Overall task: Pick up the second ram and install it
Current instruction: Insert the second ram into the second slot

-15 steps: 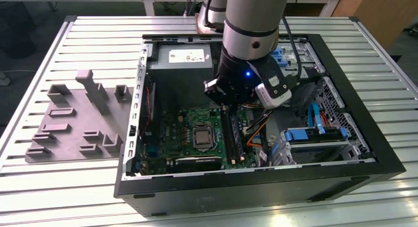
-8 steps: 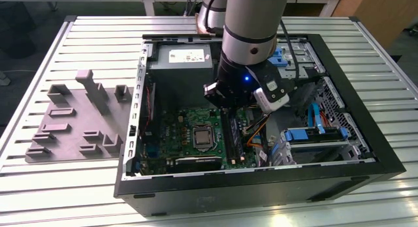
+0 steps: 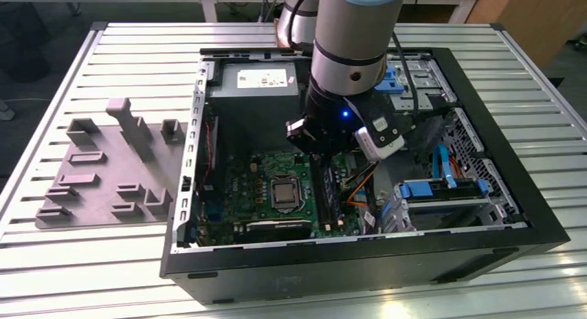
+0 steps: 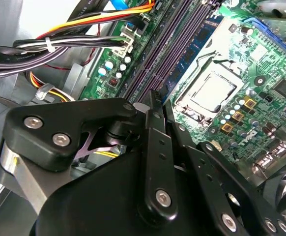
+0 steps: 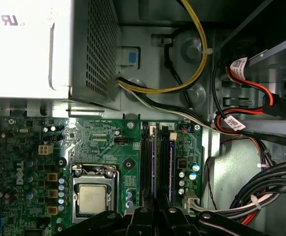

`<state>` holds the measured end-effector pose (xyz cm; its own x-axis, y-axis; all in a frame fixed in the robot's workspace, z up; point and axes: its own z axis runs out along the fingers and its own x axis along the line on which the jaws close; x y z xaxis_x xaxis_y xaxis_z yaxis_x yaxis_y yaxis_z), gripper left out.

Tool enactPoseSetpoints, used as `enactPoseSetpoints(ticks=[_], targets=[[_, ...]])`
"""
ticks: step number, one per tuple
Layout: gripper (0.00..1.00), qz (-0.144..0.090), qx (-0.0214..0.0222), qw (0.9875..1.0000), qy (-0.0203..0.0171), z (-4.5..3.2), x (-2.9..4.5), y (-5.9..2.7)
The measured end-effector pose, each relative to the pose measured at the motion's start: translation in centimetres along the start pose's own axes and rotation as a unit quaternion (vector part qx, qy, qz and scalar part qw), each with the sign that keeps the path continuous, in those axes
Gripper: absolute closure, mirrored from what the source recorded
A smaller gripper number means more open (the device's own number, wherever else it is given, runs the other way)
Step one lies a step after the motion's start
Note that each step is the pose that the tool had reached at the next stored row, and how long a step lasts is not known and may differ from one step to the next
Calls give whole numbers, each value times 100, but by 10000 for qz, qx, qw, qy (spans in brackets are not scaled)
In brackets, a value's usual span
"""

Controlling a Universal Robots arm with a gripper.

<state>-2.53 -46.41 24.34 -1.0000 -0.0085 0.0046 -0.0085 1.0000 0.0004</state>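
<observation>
The gripper hangs low inside the open computer case at mid-frame in the exterior view, directly over the motherboard's memory slots. A blue-green module, the second ram, stands upright in those slots beside the processor socket (its latches too dark to judge). The fingers are pinched nearly shut.

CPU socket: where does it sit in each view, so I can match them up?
Exterior view: CPU socket mid-motherboard, just to the exterior view's left of the memory slots.
Second wrist view: CPU socket beside the memory slots, opposite the cable bundle.
First wrist view: CPU socket beside the memory slots, opposite the cable bundle.
Shared landmark: the memory slots.
</observation>
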Motion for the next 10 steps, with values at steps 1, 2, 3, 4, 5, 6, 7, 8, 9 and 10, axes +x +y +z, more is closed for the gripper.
enactPoseSetpoints(ticks=[1,2,3,4,5,6,7,8,9,10], targets=[[86,0,-1,10000,0,1,0,0],[86,2,-1,10000,0,3,0,0],[86,11,-2,10000,-1,5,2,0],[86,25,-2,10000,-1,8,3,0],[86,33,-2,10000,0,10,3,0],[86,35,-2,10000,-1,13,4,-3],[86,35,-2,10000,-1,14,4,-11],[86,35,-2,10000,0,16,4,-22],[86,35,-2,10000,0,18,4,-34],[86,35,-2,10000,0,21,4,-46]])
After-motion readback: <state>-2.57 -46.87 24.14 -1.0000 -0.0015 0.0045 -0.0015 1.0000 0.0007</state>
